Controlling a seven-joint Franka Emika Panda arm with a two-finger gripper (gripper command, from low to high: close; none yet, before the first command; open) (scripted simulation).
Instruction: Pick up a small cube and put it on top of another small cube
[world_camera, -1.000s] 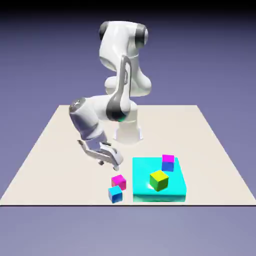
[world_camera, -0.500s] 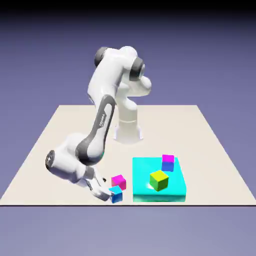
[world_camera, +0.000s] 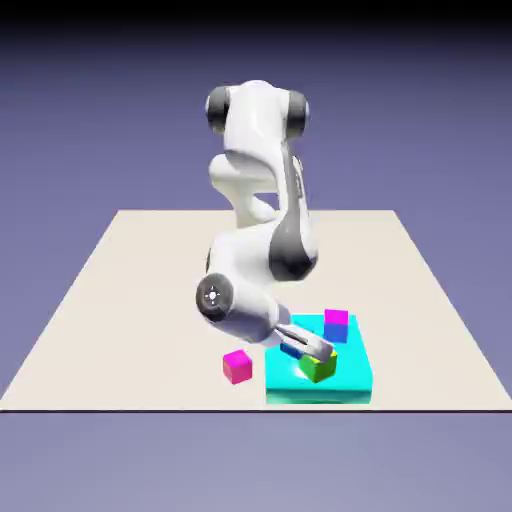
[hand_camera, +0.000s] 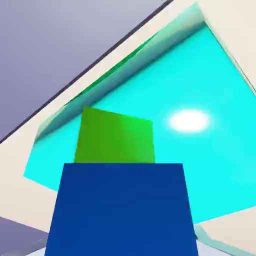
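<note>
The blue cube (hand_camera: 122, 210) is in the grip, over the slab (world_camera: 345, 375). In the exterior view only a little of it shows behind a finger, over the left part of the slab and just beside the green cube (world_camera: 318, 366). The gripper (world_camera: 306, 352) is closed on it, the fingers apart by the cube's own width. In the hand view the blue cube fills the bottom middle and hides the finger tips.

The green cube, yellow on top, sits on the slab between its left and right edges, nearer the front edge than the back. One finger covers part of its top in the exterior view; in the hand view its lower part is hidden by the blue cube. Whether the two cubes touch, I cannot tell.

The two-tone cube (world_camera: 336, 326), magenta above and blue-violet below, stands on the same slab near its back right corner. The cyan slab lies close to the table's front edge, right of the middle.

Left of the slab, on the table (world_camera: 150, 330) itself, the pink cube (world_camera: 237, 367) stands near the front edge, apart from the slab. The arm (world_camera: 258, 255) comes from the back of the table, its hand tilted toward the exterior view's right.
</note>
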